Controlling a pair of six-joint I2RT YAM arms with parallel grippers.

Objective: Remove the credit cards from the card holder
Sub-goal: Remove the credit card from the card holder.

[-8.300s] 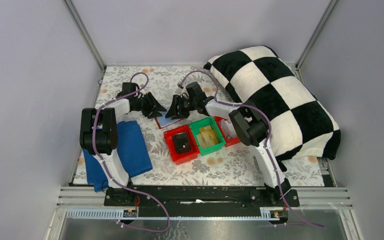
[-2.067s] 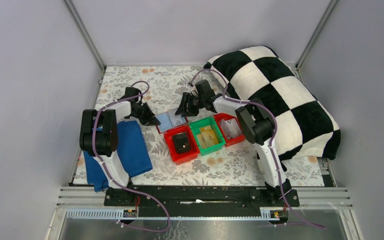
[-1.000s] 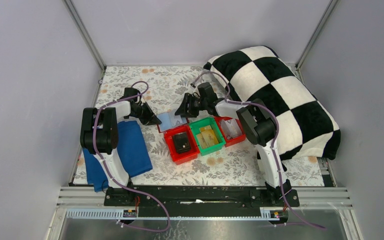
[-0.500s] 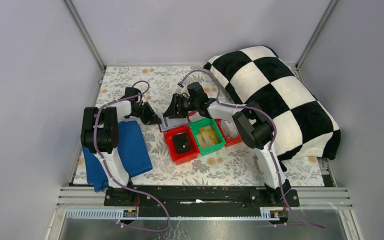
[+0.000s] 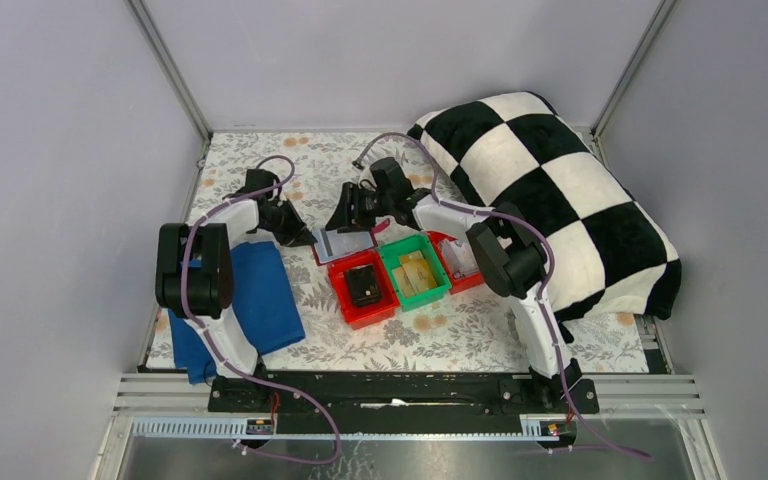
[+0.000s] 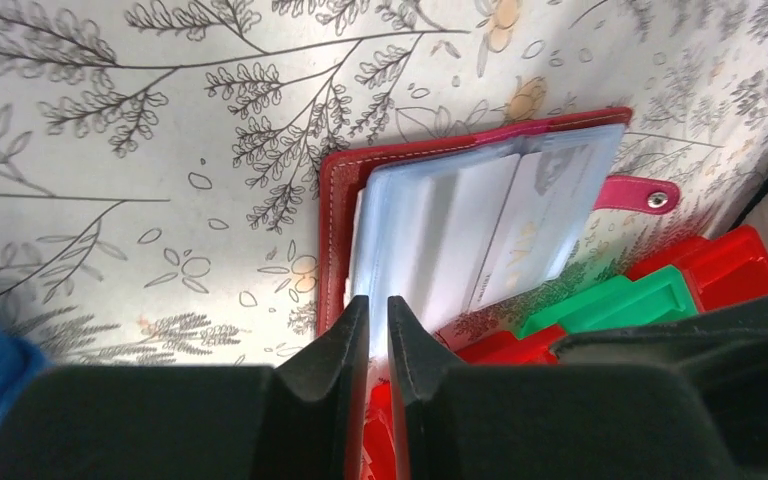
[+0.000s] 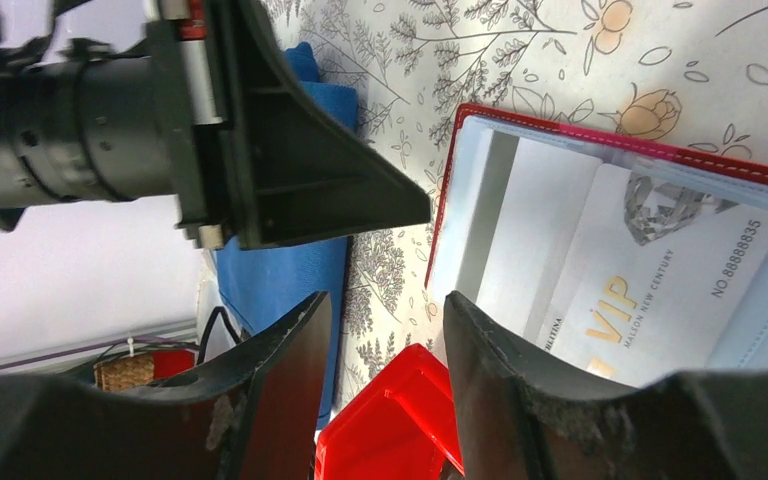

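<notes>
top view. a floral-patterned table (image 5: 260,160) carries the open card holder (image 5: 345,243) near its middle, toward the far edge. the holder lies flat, just beyond the far rim of a red bin (image 5: 340,297) that contains a small black box (image 5: 364,285). a green bin (image 5: 389,272) with yellow-tan flat items (image 5: 415,272) stands just right of the red one. a blue cloth (image 5: 260,295) lies along the left edge. a black-and-white checkered cushion (image 5: 550,180) fills the far right corner. the left gripper (image 5: 306,239) meets the holder's left end, and the right gripper (image 5: 339,222) hangs over its far side.

left wrist view. the fingers (image 6: 330,370) stand almost together, with a narrow slit between them, over the holder's near edge. pale pocket lining shows through the slit; whether they pinch it cannot be told. a whitish credit card (image 6: 545,225) sits inside the light-blue pocket. the red strap tab (image 6: 635,193) sticks out of the holder's far end, toward the bins.

right wrist view. the fingers (image 7: 495,380) are spread wide with nothing between them; the table and a corner of the red bin lie below the gap. beyond the tips the card, printed "vip" in gold, lies in its pocket, not yet taken out. the left gripper's tip is just beside the holder's red border.
</notes>
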